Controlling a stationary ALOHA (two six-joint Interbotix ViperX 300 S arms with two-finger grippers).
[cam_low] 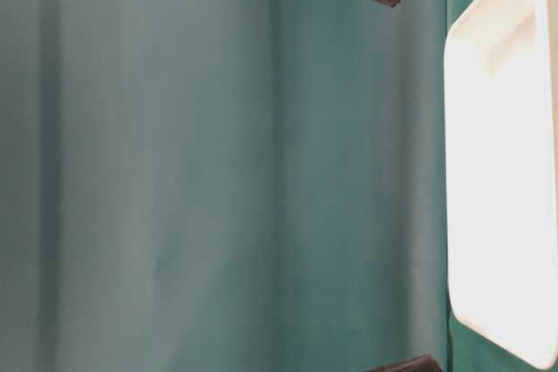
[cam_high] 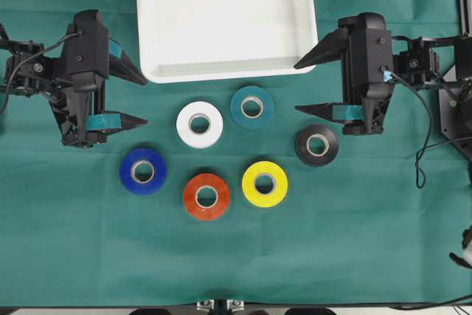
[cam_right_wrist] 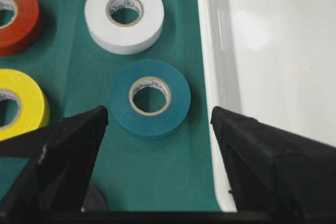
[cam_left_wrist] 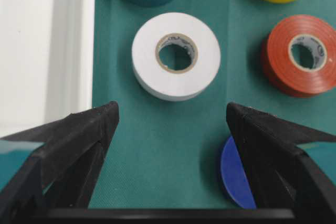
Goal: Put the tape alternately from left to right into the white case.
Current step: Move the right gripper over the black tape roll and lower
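Teal roll (cam_right_wrist: 150, 99) btwn spread claw (cam_right_wrist: 159, 116) tips

A green cloth (cam_high: 354, 241) covers the table – faintly creased; a pale strip (cam_high: 243, 310) along the near edge.

Six tape rolls (cam_high: 200, 124); one white case (cam_high: 225, 72)

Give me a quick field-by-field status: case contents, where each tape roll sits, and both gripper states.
case: large shallow white plastic tray, nothing inside
white tape roll: on green cloth, just below case
teal tape roll: on cloth, right of the white one
black tape roll: on cloth, beside right gripper
blue tape roll: on cloth, front left
red tape roll: on cloth, front middle
yellow tape roll: on cloth, front right
left gripper: open, holding nothing
right gripper: open, holding nothing
rolls placed: none
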